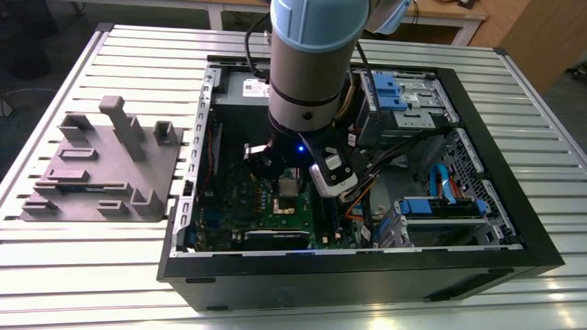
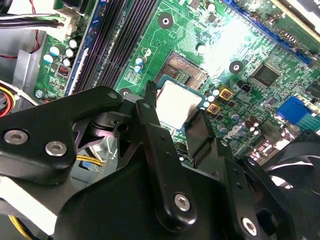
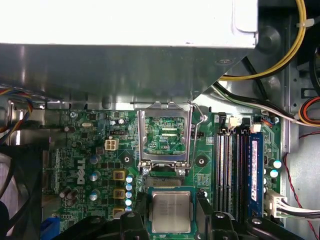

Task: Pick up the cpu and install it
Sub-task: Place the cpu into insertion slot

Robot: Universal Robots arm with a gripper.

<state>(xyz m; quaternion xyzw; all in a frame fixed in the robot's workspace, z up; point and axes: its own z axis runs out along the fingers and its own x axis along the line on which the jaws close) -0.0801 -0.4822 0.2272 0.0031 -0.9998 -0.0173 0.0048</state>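
The arm (image 1: pixel 307 62) reaches into the open computer case (image 1: pixel 348 275), which lies on its side on a slatted table (image 1: pixel 73 275). The gripper (image 3: pixel 171 214) is closed narrowly on the cpu (image 2: pixel 177 102); its fingers (image 2: pixel 152 125) press on opposite edges of the chip. We see the cpu held flat, metal top up, just above the green motherboard (image 3: pixel 85 150). In the second wrist view it sits just beside the bare socket (image 2: pixel 185 72); in the first wrist view it covers most of that socket. The hinged metal frame (image 3: pixel 165 162) stands open beyond the socket, hollow in the middle.

We judge three hazards. The hold rests on thin edges alone, so a small slip could tilt or drop the chip onto the socket contacts and bend them. A chip that meets the socket off-centre or turned the wrong way would not seat, and pressing it would do damage. The fingers also hang close to the small upright parts around the socket and could strike them.

We count one arm, one gripper with two fingers, one cpu, one socket, one metal frame, and one case. In the first wrist view three yellow square parts (image 3: pixel 119 175) stand in a row near the socket. One grey moulded tray (image 1: pixel 101 172) lies on the table at the exterior view's left.
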